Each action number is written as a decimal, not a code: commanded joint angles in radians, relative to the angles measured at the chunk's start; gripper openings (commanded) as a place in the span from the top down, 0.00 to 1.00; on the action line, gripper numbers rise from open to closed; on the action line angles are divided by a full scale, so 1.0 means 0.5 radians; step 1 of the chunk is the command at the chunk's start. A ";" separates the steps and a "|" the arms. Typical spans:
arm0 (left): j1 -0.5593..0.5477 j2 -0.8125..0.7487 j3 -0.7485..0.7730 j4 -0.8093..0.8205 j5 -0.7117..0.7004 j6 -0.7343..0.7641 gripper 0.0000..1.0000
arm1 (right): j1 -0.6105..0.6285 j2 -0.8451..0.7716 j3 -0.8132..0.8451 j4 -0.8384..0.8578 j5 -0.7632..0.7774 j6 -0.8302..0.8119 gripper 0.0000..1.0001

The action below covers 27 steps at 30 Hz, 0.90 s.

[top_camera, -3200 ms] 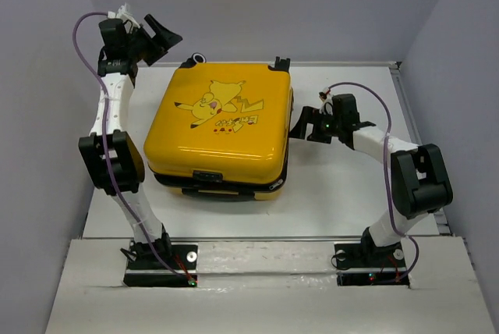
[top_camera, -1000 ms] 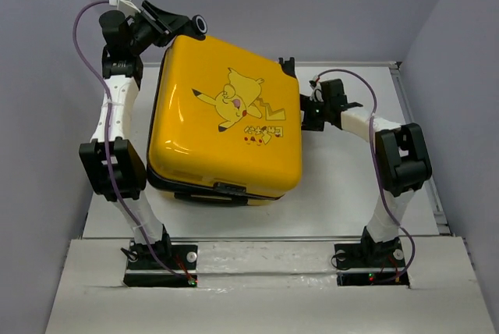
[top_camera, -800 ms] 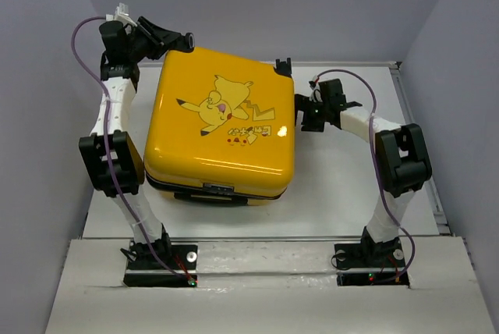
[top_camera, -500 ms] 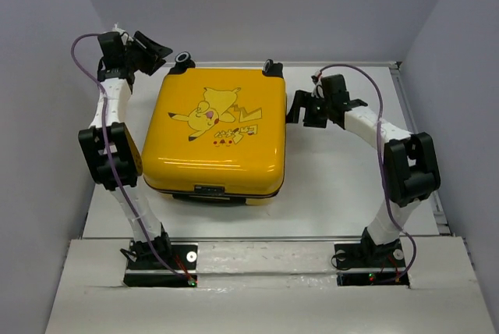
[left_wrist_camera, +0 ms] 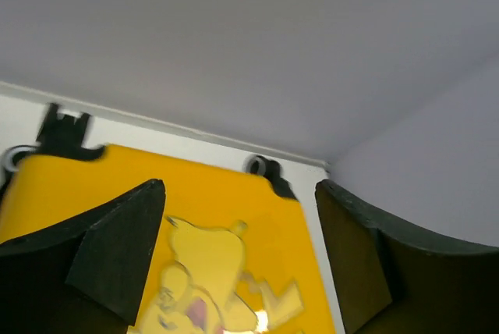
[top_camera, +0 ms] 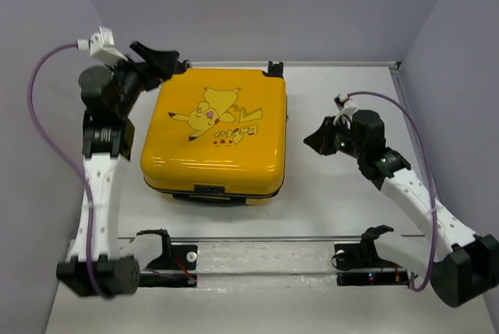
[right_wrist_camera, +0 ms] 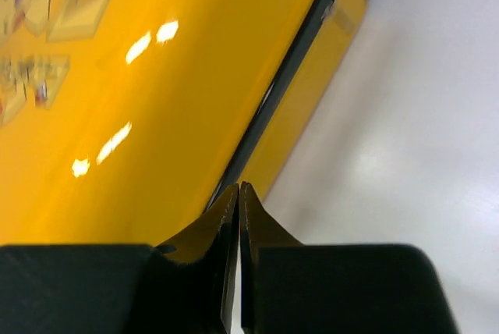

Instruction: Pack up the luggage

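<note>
Luggage (top_camera: 214, 135) lies flat and shut on the white table (top_camera: 335, 193), left of centre, with the cartoon shell facing up. Black wheels (top_camera: 274, 67) point toward the back wall, and a dark latch sits on the near edge. Left gripper (top_camera: 170, 65) is up in the air, short of the case's far-left corner, with its jaws spread wide and nothing between them. In the wrist view its fingers (left_wrist_camera: 117, 256) frame the yellow shell from above, and they do not touch it. Right gripper (top_camera: 310, 139) hangs off the case's right side, with a strip of bare table between the two. Its fingertips (right_wrist_camera: 234, 201) are pressed together and hold nothing. They point toward the dark seam between the two yellow halves.
</note>
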<state>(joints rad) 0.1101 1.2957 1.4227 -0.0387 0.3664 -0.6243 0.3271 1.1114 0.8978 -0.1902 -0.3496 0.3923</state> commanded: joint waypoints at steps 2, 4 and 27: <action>-0.459 -0.932 -0.858 -0.044 -0.033 0.141 0.23 | 0.330 -0.564 -0.533 0.064 -0.062 0.025 0.93; -0.514 -1.209 -1.038 -0.149 -0.012 0.086 0.32 | 0.416 -0.774 -0.654 0.040 -0.074 0.059 0.93; -0.714 -2.359 -1.848 -0.917 0.212 -0.043 0.81 | 1.315 -0.159 -0.989 0.870 0.757 -0.033 0.37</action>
<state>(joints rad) -0.2409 0.1074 0.5381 -0.5991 0.4347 -0.6613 0.9768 0.9928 0.4080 -0.0040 -0.1619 0.4175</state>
